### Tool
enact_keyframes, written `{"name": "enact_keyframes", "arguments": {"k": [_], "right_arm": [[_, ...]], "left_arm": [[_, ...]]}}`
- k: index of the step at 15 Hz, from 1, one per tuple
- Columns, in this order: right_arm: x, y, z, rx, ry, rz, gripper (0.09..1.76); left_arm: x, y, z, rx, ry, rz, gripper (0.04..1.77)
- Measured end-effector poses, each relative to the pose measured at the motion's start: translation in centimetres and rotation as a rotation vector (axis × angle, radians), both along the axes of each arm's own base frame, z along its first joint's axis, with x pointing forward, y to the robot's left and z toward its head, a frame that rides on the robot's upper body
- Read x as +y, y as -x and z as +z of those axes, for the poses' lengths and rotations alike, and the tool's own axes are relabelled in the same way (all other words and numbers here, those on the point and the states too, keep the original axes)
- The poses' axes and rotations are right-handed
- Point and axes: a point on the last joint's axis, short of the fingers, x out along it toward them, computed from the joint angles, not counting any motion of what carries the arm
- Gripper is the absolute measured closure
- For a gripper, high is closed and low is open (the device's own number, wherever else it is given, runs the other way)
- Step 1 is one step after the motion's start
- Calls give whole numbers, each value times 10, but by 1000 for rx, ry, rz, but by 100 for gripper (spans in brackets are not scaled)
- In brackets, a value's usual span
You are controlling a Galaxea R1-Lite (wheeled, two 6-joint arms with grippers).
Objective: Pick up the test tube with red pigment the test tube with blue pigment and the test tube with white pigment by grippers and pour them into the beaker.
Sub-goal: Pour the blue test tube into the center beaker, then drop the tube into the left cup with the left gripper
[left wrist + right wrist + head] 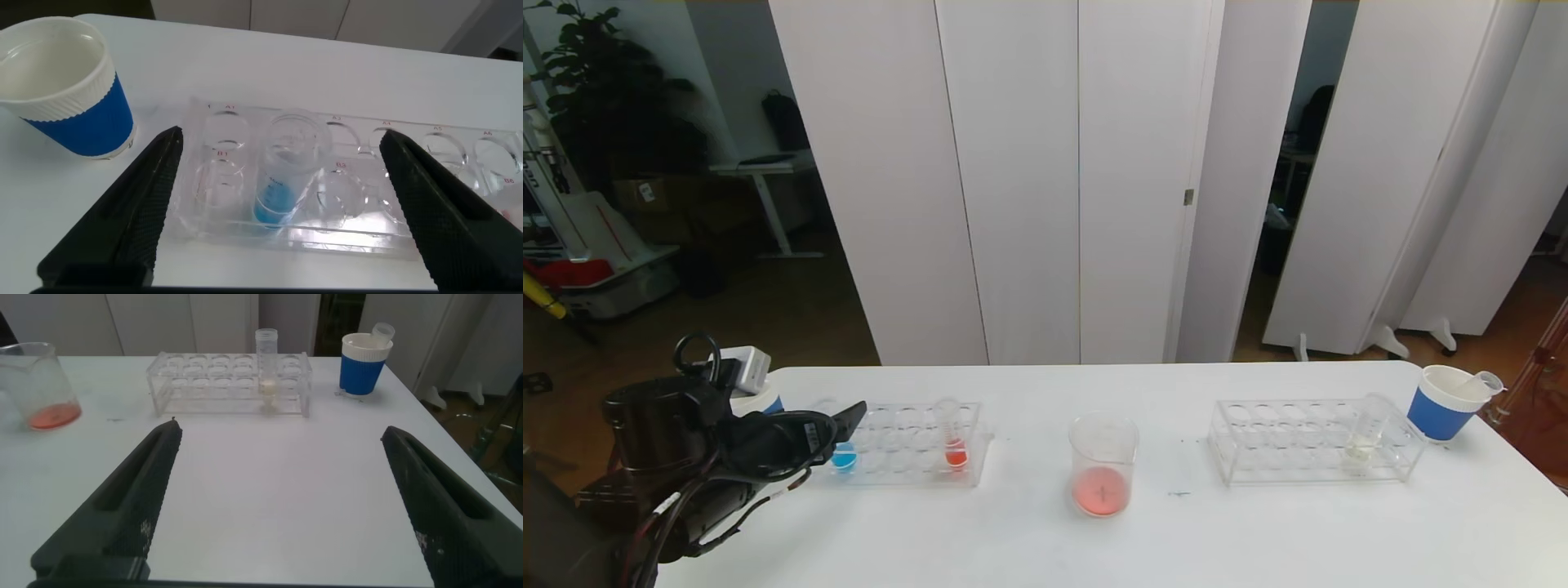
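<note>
Jaws of the left gripper (278, 204) stand fully open, holding nothing, flanking the test tube with blue pigment (282, 180), upright in the left rack (907, 445). Right gripper (278, 506) is equally wide open and empty, well short of the test tube with white pigment (267, 363) in the right rack (229, 384). Beaker (1103, 464) stands between the racks, containing red liquid.

The beaker (1103, 463) stands at bench (1045, 539) centre, between two racks. The left rack (907, 445) holds the test tube with blue pigment (844, 456); the right rack (1311, 441) holds the test tube with white pigment (1364, 433).
</note>
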Motion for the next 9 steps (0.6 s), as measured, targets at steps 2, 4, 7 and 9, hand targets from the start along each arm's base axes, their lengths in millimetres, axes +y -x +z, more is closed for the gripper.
{"name": "enact_keyframes", "arguments": {"k": [2, 4, 7, 9], "right_arm": [[0, 0, 0, 0, 0, 0, 10], [0, 0, 0, 0, 0, 0, 10], [0, 0, 0, 0, 0, 0, 10], [0, 0, 0, -1, 0, 0, 10]], "left_arm": [[1, -3, -3, 4, 0, 7, 9], [3, -6, -4, 6, -2, 15, 9], [11, -11, -5, 3, -1, 41, 9], [15, -12, -5, 0, -3, 56, 9]]}}
